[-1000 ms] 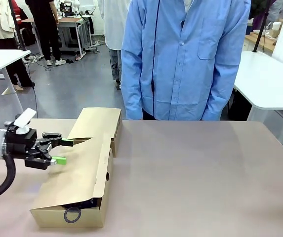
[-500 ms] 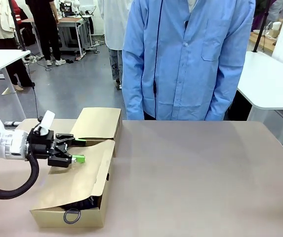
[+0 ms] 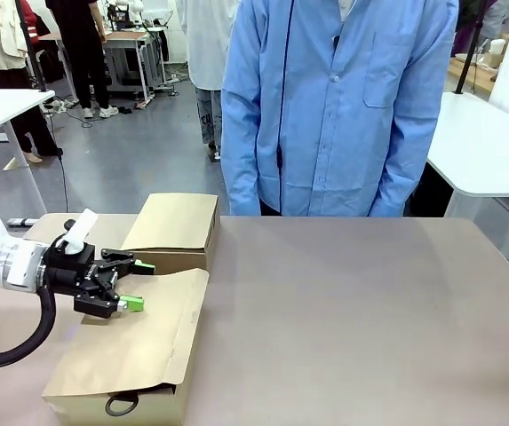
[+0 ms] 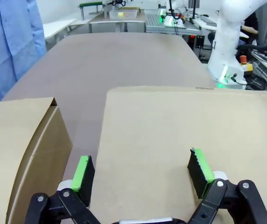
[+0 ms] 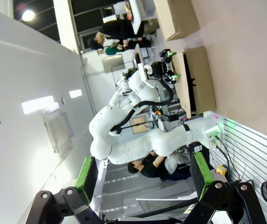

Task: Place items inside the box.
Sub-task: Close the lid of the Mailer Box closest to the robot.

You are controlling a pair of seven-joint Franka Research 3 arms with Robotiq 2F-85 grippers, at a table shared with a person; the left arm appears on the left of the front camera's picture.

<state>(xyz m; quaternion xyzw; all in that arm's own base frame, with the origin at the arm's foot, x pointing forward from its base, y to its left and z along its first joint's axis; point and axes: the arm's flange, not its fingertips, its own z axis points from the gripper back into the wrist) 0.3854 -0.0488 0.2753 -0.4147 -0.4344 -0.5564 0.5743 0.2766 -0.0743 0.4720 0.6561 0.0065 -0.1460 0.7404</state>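
Note:
The cardboard box (image 3: 170, 404) stands at the table's left with its long flap (image 3: 139, 342) folded down over it. The items are hidden inside; a black ring (image 3: 121, 406) peeks out under the flap at the near end. My left gripper (image 3: 135, 284) hovers open just over this flap, holding nothing. In the left wrist view the left gripper (image 4: 141, 170) has its green pads (image 4: 83, 173) spread above the flap (image 4: 170, 130), and a second, closed box stands to the left. My right gripper (image 5: 142, 172) is open in the air, far from the box (image 5: 198, 79).
A person in a blue shirt (image 3: 334, 106) stands at the far edge of the table with arms down. The brown table (image 3: 352, 319) stretches bare to the right of the box. A second, closed box stands beyond the first, toward the person.
My left gripper moved right onto the long flap, then slightly down and toward me. The flap has sunk lower and the gap at the box's near end has narrowed.

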